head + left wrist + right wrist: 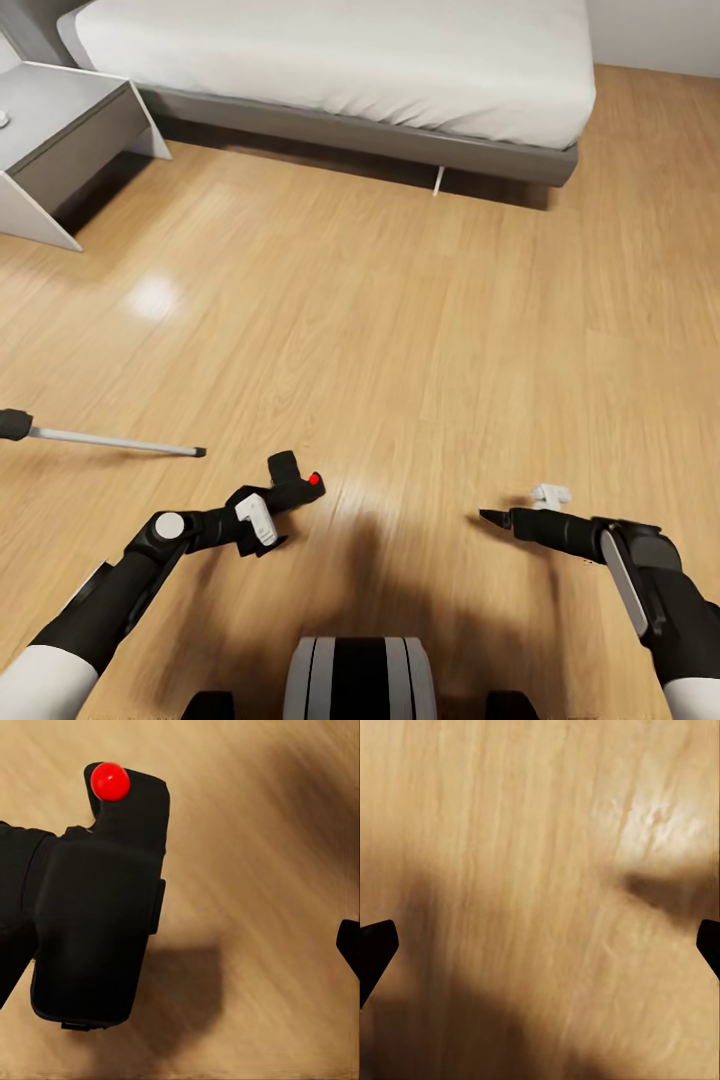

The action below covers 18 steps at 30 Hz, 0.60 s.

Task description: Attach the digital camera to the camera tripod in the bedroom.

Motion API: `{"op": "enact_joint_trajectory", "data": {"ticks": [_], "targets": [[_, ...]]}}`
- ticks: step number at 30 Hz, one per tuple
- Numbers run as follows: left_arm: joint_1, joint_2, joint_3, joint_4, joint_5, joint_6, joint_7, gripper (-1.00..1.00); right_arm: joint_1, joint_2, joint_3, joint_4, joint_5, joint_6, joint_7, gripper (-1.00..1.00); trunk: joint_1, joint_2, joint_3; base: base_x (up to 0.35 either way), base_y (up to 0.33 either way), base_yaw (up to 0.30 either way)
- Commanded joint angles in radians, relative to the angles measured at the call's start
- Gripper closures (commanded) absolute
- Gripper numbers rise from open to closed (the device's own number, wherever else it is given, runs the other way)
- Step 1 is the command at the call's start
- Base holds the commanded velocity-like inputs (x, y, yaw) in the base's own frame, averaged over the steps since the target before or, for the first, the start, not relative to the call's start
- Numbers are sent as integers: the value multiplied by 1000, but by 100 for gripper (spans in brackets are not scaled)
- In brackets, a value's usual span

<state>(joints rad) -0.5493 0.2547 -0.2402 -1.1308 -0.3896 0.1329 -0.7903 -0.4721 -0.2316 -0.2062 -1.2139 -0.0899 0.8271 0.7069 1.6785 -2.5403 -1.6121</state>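
You had one small black boxy camera with a red button (pixel 297 481) by your left gripper (pixel 283 497), fingers wide open, above bare light wood floor (pixel 420 330). Your right gripper (pixel 493 518) hung empty, fingers wide. One silver tripod leg (pixel 110 441) lay left. Grey-framed white bed (pixel 350 60) and grey nightstand (pixel 60 140) bounded the far edge. No legible writing.
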Motion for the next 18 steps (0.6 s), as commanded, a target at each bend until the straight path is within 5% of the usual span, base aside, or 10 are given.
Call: {"op": "enact_joint_trajectory", "data": {"ticks": [1,7,13,18], "targets": [[0,3,0,-3,-1,8,-3,-100,0,1,-1,-22,-9,11,-2,-100,0,-1,-5,0,0,0],[0,9,44,-11,0,7,-5,-100,0,14,0,-199,-23,71,0,-100,3,-2,-28,0,0,0],[0,10,120,-17,0,6,-13,-100,0,58,1,-323,-122,218,12,-100,6,-3,-51,0,0,0],[0,11,138,-18,-1,5,-14,-100,0,69,0,-345,-210,220,27,-100,8,-4,-70,0,0,0]]}}
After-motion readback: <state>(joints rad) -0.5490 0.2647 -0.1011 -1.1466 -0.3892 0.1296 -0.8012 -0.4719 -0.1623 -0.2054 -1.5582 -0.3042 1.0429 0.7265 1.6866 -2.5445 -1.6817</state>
